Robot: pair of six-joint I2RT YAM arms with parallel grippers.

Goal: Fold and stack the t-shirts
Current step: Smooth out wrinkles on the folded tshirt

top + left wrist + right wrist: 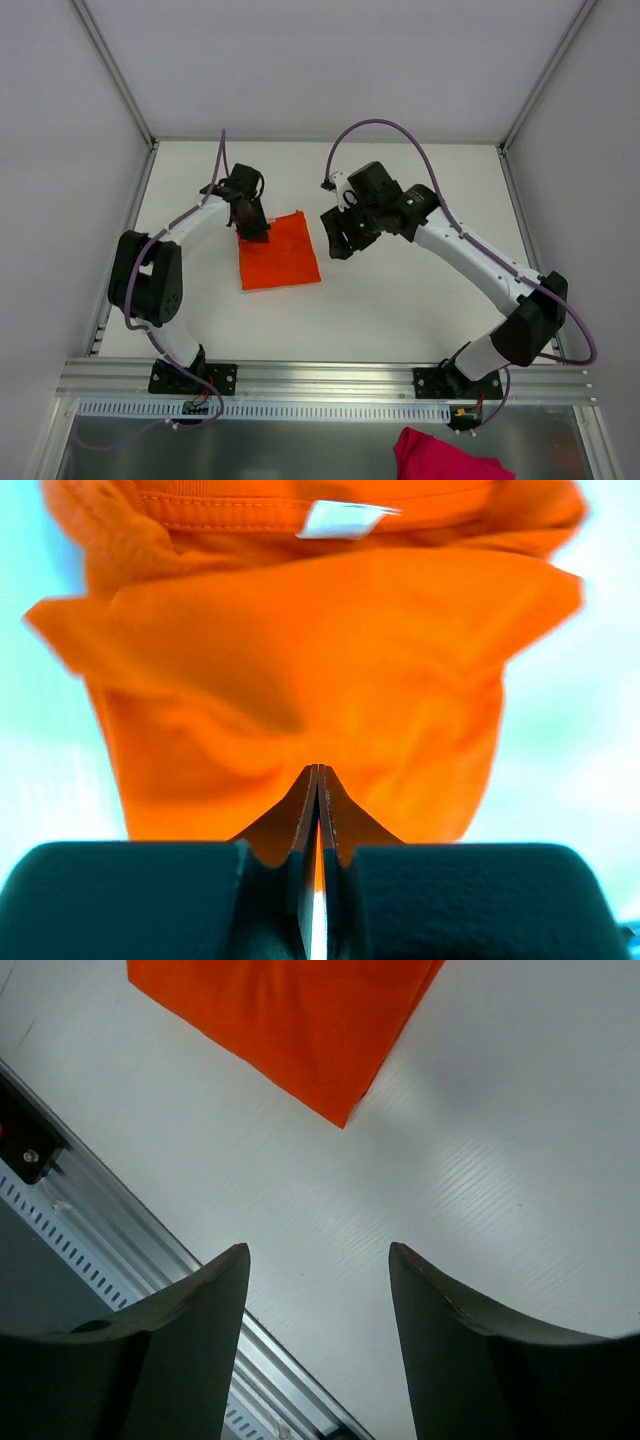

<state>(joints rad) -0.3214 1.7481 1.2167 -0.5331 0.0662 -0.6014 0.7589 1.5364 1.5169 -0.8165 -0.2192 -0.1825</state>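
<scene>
The orange t-shirt (280,252) lies folded into a rough square on the white table, left of centre. My left gripper (255,228) is at its far left corner. In the left wrist view the left gripper (318,770) has its jaws pressed together on the near edge of the orange t-shirt (300,670), and the white neck label (340,518) shows at the top. My right gripper (338,240) hangs open and empty just right of the shirt. In the right wrist view the right gripper (318,1255) is over bare table, and a corner of the shirt (290,1020) lies ahead.
A pink cloth (440,460) lies below the table's front aluminium rail (320,378), near the right arm's base. The rail also shows in the right wrist view (100,1220). White walls enclose the table (400,300) at the back and sides.
</scene>
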